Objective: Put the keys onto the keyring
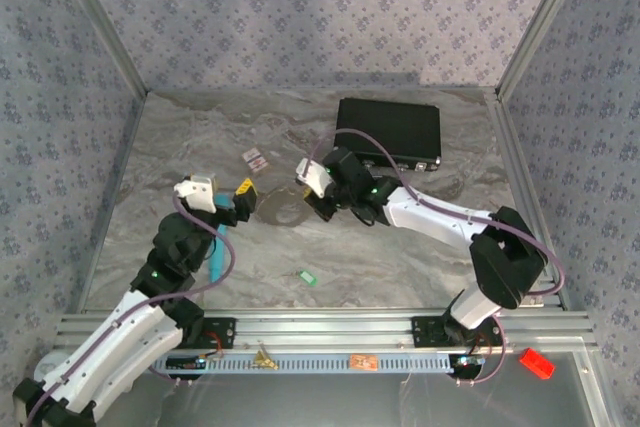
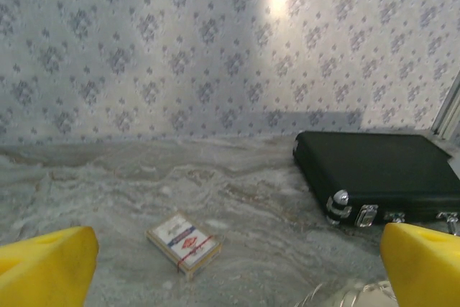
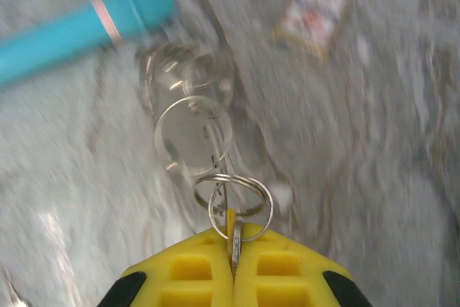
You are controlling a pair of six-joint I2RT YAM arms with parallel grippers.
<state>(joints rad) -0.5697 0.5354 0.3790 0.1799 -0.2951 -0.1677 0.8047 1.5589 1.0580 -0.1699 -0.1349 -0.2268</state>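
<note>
My right pincer (image 3: pixel 232 241) is clenched on a small loop of the pale silvery-grey metal keyring (image 3: pixel 228 134), at lower centre of its wrist view. My left pincer (image 2: pixel 233 271) gapes wide and holds nothing. The tiny green-headed key (image 1: pixel 307 277) lies loose at lower centre of the top view. I judge threading not yet begun; next my left must fetch that key.

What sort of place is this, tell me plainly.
Probably a robot test cell: blue-patterned wall panels enclose a grey marbled tabletop, with a slotted aluminium rail along its near edge and two white robot arms bolted there.
</note>
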